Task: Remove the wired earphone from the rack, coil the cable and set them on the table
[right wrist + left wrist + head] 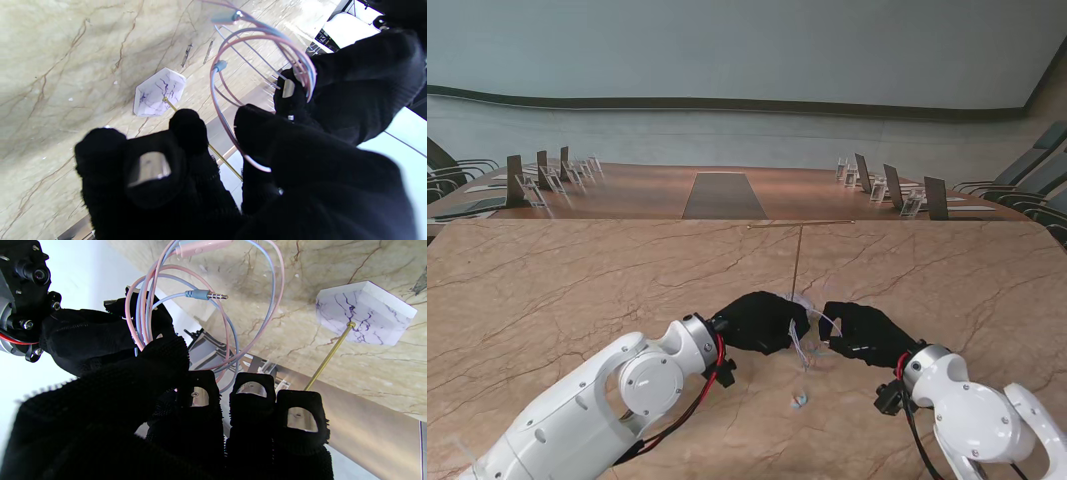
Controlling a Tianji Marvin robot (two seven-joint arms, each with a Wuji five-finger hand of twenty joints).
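Note:
The earphone cable (pixel 233 323), pink and pale blue, is wound in several loops held up between my two black-gloved hands, off the rack. Its jack plug (pixel 207 295) sticks out free, and the pink inline remote (pixel 200 246) lies on the upper loop. My left hand (pixel 762 322) pinches the loops, which run over its fingertip (pixel 289 89). My right hand (pixel 867 335) grips the same coil (pixel 267 40) with its thumb against it. A strand (pixel 799 345) hangs between the hands toward a small pale blue end of the earphone, hanging in the air.
The rack's thin gold T-shaped rod (pixel 797 258) rises from a white marbled hexagonal base (pixel 363 311) just beyond my hands. Brown marble table top (pixel 577 290) spreads to both sides. A conference table with chairs and name stands (pixel 727 190) lies farther off.

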